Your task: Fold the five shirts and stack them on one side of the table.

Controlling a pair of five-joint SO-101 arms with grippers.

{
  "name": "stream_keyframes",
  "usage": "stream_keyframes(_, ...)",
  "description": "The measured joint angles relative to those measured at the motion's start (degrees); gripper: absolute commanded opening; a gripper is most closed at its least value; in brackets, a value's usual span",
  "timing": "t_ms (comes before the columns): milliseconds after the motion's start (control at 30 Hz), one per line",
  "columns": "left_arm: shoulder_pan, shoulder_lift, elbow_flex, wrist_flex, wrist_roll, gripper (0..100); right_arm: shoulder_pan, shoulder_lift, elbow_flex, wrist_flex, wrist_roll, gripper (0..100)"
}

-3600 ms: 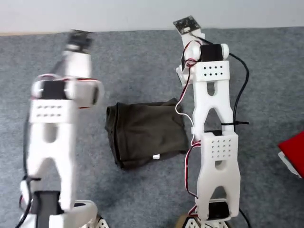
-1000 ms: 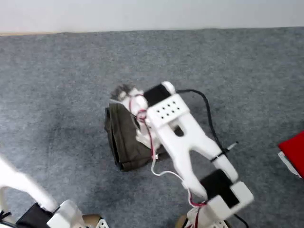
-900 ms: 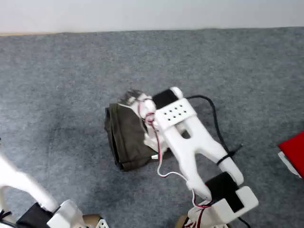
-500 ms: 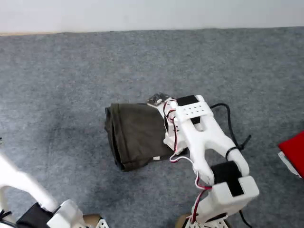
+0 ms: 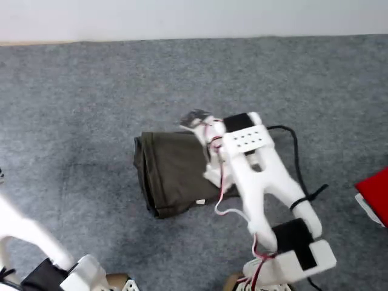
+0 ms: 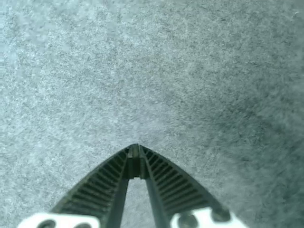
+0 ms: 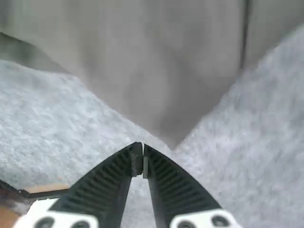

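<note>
Duly entered: one folded shirt lay at the table's centre, not yet stacked aside; my right gripper, fingers together on nothing, hung at its 3 o'clock side, likely to push it; my left gripper, likewise pressed together, idled over bare table.

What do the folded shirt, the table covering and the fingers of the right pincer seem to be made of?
The folded shirt: soft knit cloth, probably cotton, matte dark olive; it creases and folds limply. The table covering: grey felt or short-pile carpet, judging by its fuzzy speckled grain. The right pincer, its fingers: hard black plastic, matte, with regular ridges on the inner faces.
</note>
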Motion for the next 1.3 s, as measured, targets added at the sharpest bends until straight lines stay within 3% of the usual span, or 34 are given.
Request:
stream_keyframes(233, 1.14, 0.0, 0.0, 0.0, 1.41, 0, -10.73, 0.7, -0.88, -4.57, -1.76, 0.9)
stream_keyframes(667, 1.14, 0.0, 0.0, 0.0, 1.76, 0, -23.12, 19.78, -5.1, -10.9, -1.76, 0.9)
stream_keyframes(800, 1.14, 0.0, 0.0, 0.0, 1.76, 0, -23.38, 20.48, -8.53, -10.55, -1.93, 0.9)
stream_keyframes(933, 1.23, -1.23, 0.0, 1.49, 1.76, 0, -23.38, 19.34, -15.12, -3.08, -2.9, 0.9)
stream_keyframes(1300, 9.32, -16.79, 2.29, 7.3, 1.76, 0, -11.96, 9.41, -20.57, 11.87, -20.22, 0.9)
